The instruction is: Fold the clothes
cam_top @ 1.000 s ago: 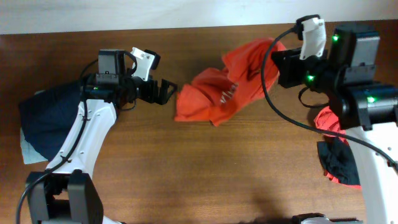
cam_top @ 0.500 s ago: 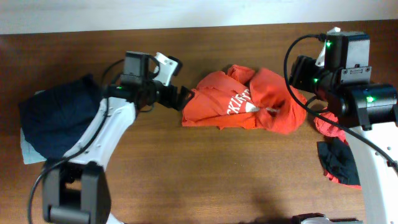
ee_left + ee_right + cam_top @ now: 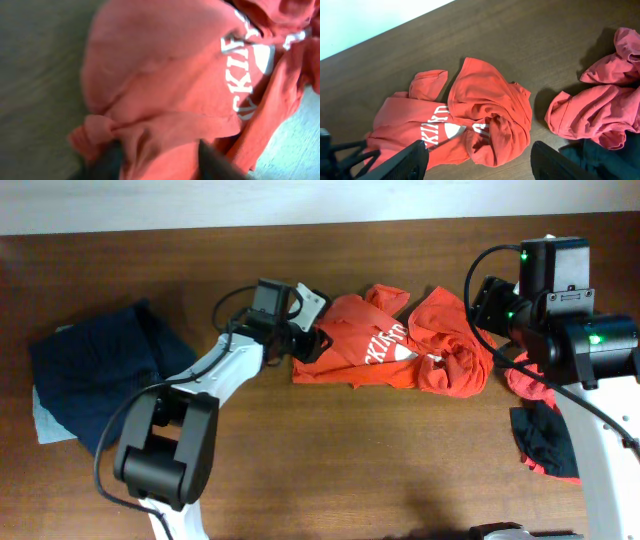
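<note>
The orange-red T-shirt (image 3: 390, 350) lies crumpled in the middle of the desk (image 3: 350, 470), its white lettering partly showing and one lobe of cloth rolled over itself on the right. The left fingers (image 3: 160, 161) sit at its left edge, partway closed, one on each side of a bunched ridge of fabric; whether they truly pinch it I cannot tell. The right fingers (image 3: 477, 157) hang above the shirt's right side, spread wide and holding nothing.

The main risk, as I judge it, is a poor grab on the left. The ridge between those fingers looks like several layers gathered together, so a pull from there may drag the whole heap sideways rather than open the shirt flat. If only a thin lip is caught, the cloth may slip out as soon as tension comes. With the right side free, nothing anchors the shirt, so it can slide along the smooth wood toward the left arm. The rolled lobe on the right could end up tucked under and folded in as a lump.

A lesser worry: the second red garment (image 3: 600, 107) and the black piece (image 3: 545, 440) lie near the right arm, and a low sweep there could snag them. The navy piece (image 3: 95, 370) on the far left sits well apart
</note>
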Robot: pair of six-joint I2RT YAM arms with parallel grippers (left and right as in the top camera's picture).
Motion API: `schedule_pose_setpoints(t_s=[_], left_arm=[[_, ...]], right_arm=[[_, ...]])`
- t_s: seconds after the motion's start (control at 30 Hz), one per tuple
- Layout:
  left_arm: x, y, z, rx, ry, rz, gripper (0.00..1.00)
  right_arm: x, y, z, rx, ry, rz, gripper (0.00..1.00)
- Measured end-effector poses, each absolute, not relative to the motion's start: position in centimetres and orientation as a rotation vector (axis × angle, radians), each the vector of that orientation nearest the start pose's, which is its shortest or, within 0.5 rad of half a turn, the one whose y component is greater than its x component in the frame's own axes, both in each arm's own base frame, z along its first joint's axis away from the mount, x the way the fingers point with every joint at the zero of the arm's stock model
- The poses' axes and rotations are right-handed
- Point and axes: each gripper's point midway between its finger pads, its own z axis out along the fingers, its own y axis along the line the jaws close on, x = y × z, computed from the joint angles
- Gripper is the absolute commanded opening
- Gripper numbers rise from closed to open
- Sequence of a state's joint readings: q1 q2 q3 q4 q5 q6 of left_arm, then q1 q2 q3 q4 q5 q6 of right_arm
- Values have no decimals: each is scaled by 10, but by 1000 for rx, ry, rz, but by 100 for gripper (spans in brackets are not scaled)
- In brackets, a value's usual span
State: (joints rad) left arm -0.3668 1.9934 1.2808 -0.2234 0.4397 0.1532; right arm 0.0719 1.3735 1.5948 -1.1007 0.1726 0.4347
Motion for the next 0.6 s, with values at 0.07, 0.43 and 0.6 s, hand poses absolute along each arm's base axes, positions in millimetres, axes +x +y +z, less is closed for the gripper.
schedule_pose_setpoints(t_s=[0.07, 0.43, 0.6], left_arm=[[427, -249, 49, 830, 2363, -643, 0], [466, -199, 132, 698, 2403, -377, 3], [471, -186, 194, 685, 2306, -302, 39]], right_arm=[[350, -4, 297, 516, 2380, 16, 71], [348, -5, 292, 521, 2403, 3, 70], [358, -4, 264, 526, 2484, -20, 77]])
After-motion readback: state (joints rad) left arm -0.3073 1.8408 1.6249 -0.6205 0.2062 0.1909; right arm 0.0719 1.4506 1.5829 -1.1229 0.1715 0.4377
